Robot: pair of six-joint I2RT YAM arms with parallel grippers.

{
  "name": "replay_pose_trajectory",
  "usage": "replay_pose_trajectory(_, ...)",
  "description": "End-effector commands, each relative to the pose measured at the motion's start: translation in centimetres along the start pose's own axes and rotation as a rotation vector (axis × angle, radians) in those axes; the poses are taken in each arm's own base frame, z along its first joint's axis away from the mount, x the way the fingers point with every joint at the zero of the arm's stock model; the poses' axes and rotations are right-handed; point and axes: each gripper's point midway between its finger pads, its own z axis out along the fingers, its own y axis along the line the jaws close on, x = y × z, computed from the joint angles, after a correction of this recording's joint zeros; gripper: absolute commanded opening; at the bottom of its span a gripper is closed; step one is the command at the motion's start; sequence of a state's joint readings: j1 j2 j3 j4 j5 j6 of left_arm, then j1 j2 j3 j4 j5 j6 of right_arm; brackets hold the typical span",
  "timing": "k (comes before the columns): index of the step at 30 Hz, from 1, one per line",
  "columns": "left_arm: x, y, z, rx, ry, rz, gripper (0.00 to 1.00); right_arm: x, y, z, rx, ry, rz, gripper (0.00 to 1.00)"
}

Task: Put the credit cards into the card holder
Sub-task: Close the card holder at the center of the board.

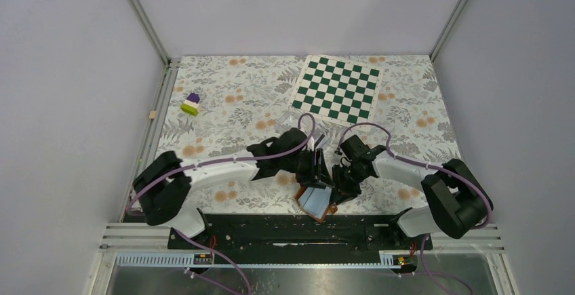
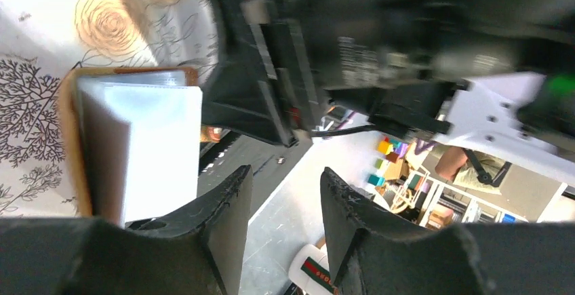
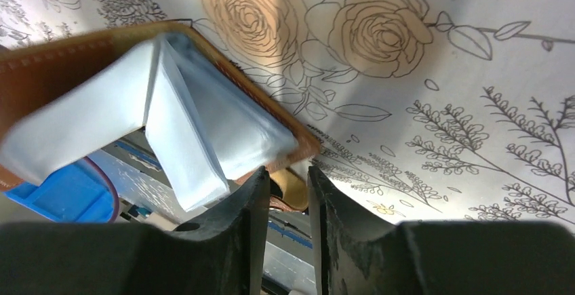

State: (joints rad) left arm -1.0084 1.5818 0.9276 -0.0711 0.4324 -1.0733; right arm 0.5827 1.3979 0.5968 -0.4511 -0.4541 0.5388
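Observation:
The card holder (image 1: 315,202), brown leather with pale blue-grey pockets, lies open at the table's front edge between both arms. In the right wrist view its pockets (image 3: 196,125) fan open, and its tan snap tab (image 3: 293,188) sits pinched between my right gripper's (image 3: 288,171) fingertips. In the top view my right gripper (image 1: 340,185) is at the holder's right side. My left gripper (image 2: 285,173) stands open with nothing between its fingers; the holder (image 2: 146,149) is just to their left. From above, my left gripper (image 1: 316,167) hovers over the holder's far edge. The credit cards are hidden.
A green-and-white checkerboard (image 1: 338,88) lies at the back. A small stack of purple, white and green blocks (image 1: 191,104) and a tiny wooden cube (image 1: 153,114) sit at the far left. The black base rail (image 1: 271,230) runs right below the holder.

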Motion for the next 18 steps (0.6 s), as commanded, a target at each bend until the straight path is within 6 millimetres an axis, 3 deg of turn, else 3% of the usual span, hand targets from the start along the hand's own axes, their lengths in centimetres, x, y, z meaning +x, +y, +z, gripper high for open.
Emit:
replay_pose_trajectory(1,-3.1,-3.2,-4.5,0.086,-0.169,0.102,0.42,0.1,-0.7,0.5,0.036,0.014,-0.012,0.33)
replay_pose_trajectory(5,-4.5,0.2,-7.8,0.02,-0.303,0.046,0.42,-1.0,0.1,1.0,0.014,0.014,-0.017,0.29)
replay_pose_trajectory(9,-4.6,4.4,-10.0,-0.058,-0.404,-0.041,0.41,-2.8,1.6,1.2,-0.024,0.002,-0.032,0.27)
replay_pose_trajectory(14,-3.6,8.4,-9.4,-0.07,-0.419,-0.159,0.35,-4.9,3.7,0.7,-0.059,-0.017,-0.066,0.27)
replay_pose_trajectory(18,-3.5,7.7,-7.8,0.07,-0.394,-0.19,0.28,-5.2,4.1,0.3,-0.057,-0.008,-0.084,0.28)
